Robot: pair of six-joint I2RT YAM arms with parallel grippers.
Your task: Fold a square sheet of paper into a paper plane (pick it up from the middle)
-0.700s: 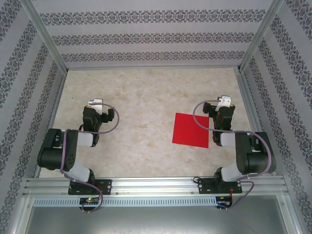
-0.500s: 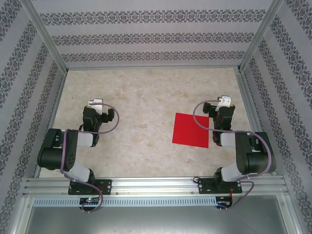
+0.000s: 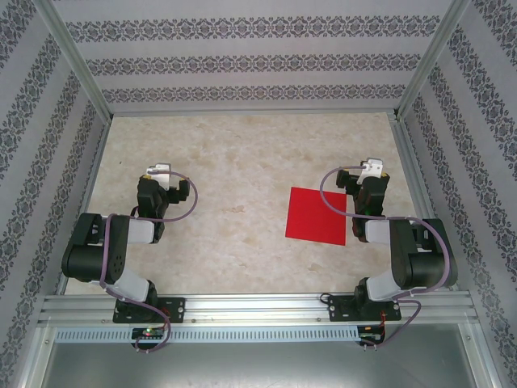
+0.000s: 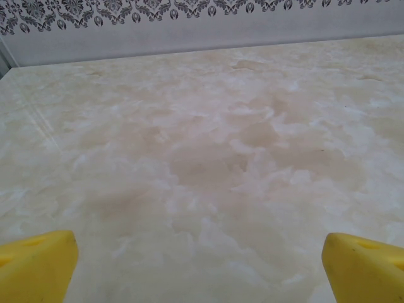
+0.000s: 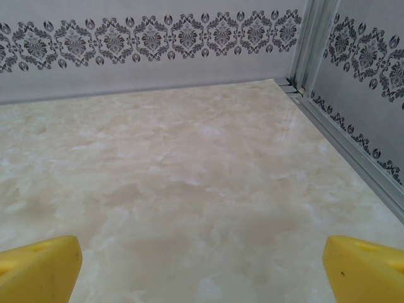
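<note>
Nothing has shifted in the last moment: the square sheet of paper (image 3: 317, 214) lies flat and uncreased on the tabletop (image 3: 242, 153), so folding has yet to begin. The right fingers (image 5: 38, 268) are spread just beside the sheet's far right corner. The left fingers (image 4: 35, 265), equally spread, wait well to its left, and both arms are tucked back.

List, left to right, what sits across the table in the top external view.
left gripper → square sheet of paper, lying flat → right gripper
</note>
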